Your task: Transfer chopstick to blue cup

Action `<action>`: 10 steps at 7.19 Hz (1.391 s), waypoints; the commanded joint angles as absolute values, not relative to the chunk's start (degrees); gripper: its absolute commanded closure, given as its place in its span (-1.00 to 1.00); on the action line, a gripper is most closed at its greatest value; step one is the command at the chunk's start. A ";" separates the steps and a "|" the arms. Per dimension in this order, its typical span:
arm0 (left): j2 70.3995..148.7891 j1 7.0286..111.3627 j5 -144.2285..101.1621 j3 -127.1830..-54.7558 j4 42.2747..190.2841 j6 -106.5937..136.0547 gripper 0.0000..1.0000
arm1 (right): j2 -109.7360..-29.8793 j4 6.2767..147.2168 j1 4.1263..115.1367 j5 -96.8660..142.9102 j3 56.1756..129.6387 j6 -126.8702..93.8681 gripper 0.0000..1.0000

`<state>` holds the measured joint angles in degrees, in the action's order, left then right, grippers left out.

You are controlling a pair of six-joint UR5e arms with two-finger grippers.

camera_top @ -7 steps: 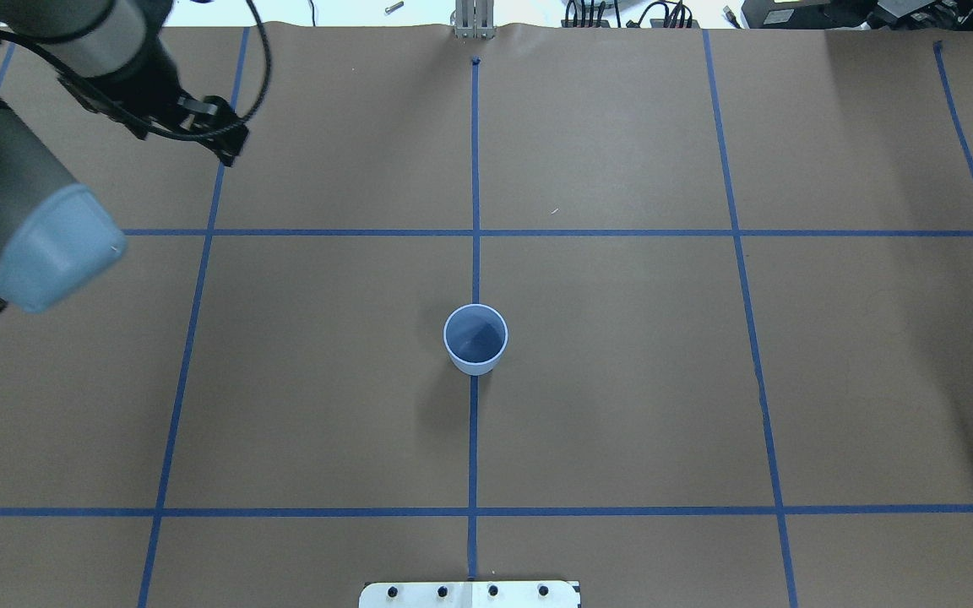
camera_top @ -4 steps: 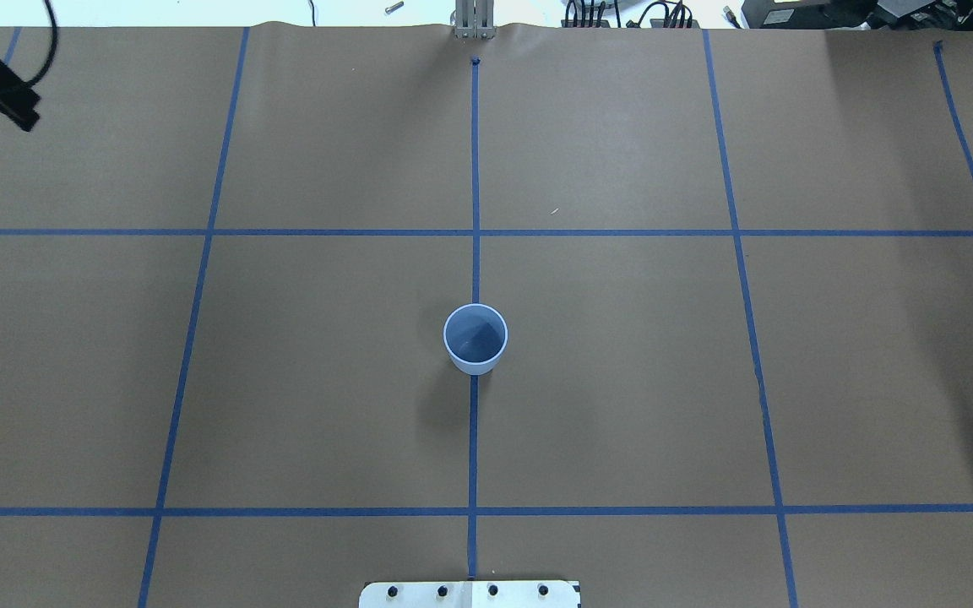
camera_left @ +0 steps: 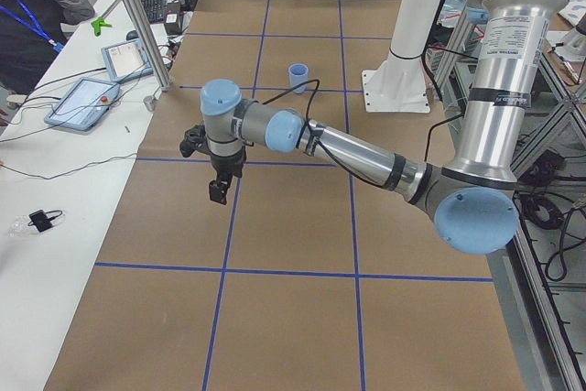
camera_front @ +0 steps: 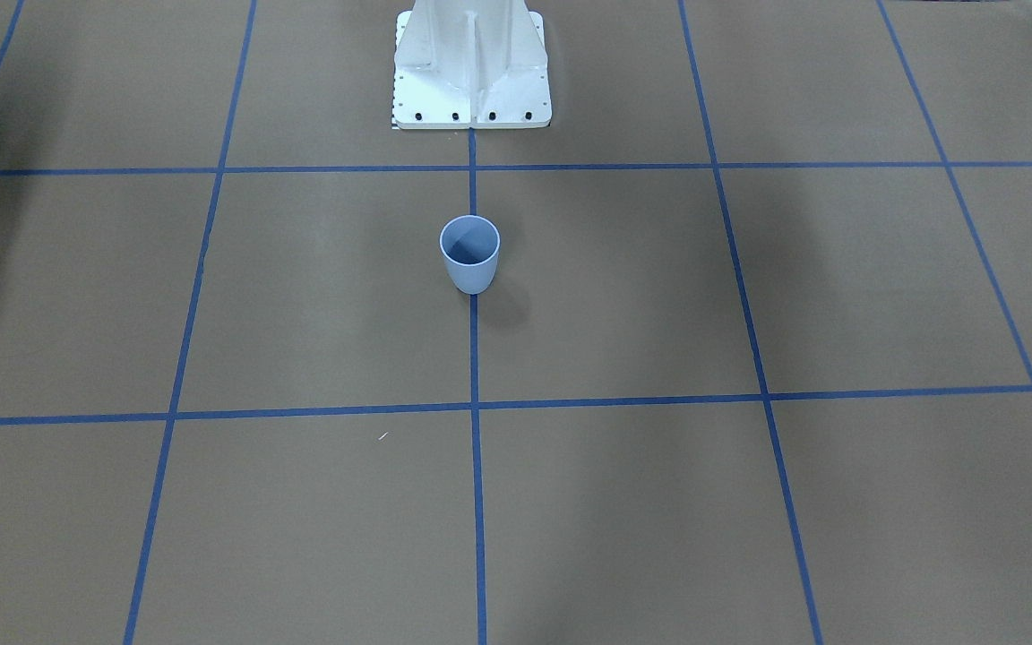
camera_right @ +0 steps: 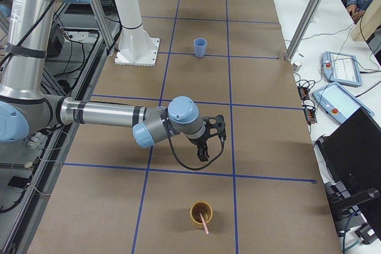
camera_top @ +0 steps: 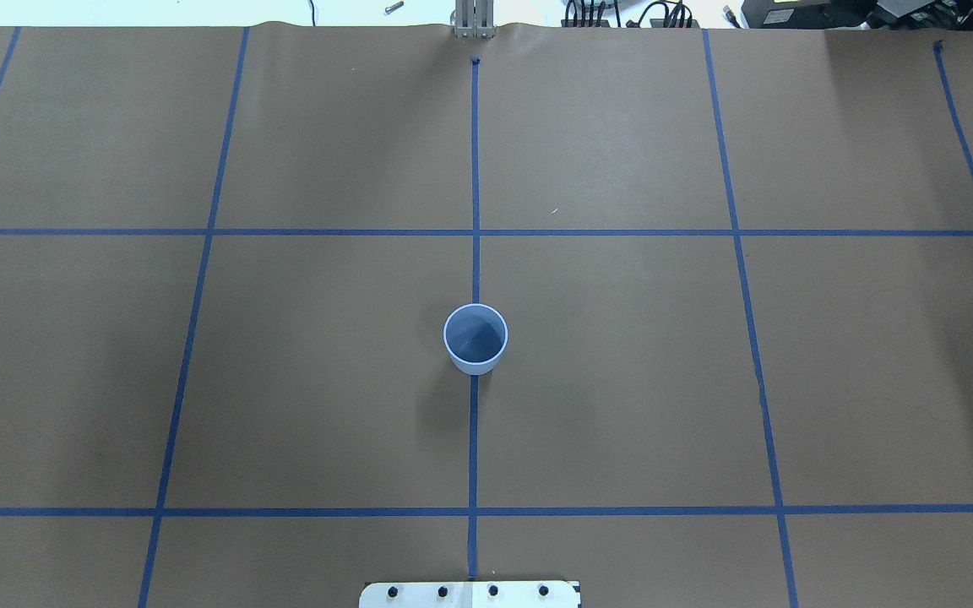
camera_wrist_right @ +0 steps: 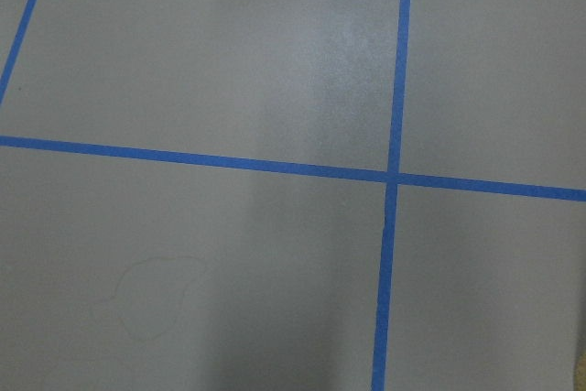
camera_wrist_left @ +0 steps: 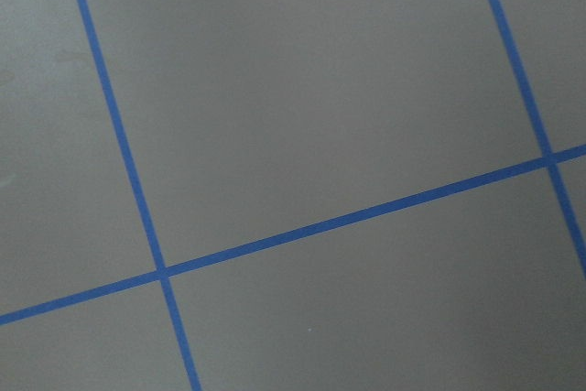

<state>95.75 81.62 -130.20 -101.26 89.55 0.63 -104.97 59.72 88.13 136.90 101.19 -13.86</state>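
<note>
My left arm has swung outward: a second ago it filled the upper-left corner of the overhead view, then only its gripper showed at the edge, and now it is gone from that view altogether. My left gripper hangs over bare brown paper of the table, fingers pointing down, with the blue cup well apart from it, back toward the middle. Its fingers stand open, though I cannot tell how wide, and I see nothing between them.

My right gripper hovers on the opposite side, fingers also down; its opening I cannot tell. The chopstick is not in either hand. It leans in a yellow cup just outward of my right gripper, toward that end of the table, while the blue cup lies far off on the gripper's other side and looks empty.

I judge that the left arm is clearing out and that the pick falls to my right side; the transfer itself is not yet begun.
</note>
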 commanded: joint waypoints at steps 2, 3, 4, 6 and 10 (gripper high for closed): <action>86.43 83.23 -130.69 -97.56 104.80 1.31 -0.98 | -105.64 68.43 96.56 137.02 101.16 4.85 -1.00; 86.05 83.23 -130.78 -97.56 105.46 1.23 -0.98 | -105.82 72.99 101.38 137.02 101.16 8.92 -1.00; 86.04 83.23 -130.78 -97.56 105.56 1.14 -0.98 | -106.08 76.60 103.51 135.80 100.47 8.88 -1.00; 85.96 83.23 -130.78 -97.82 105.82 1.14 -0.98 | -106.08 76.12 105.54 135.26 94.95 7.22 -0.99; 81.14 83.23 -131.57 -98.34 109.42 1.23 -0.98 | -104.34 72.07 105.82 128.07 92.74 -14.20 -0.94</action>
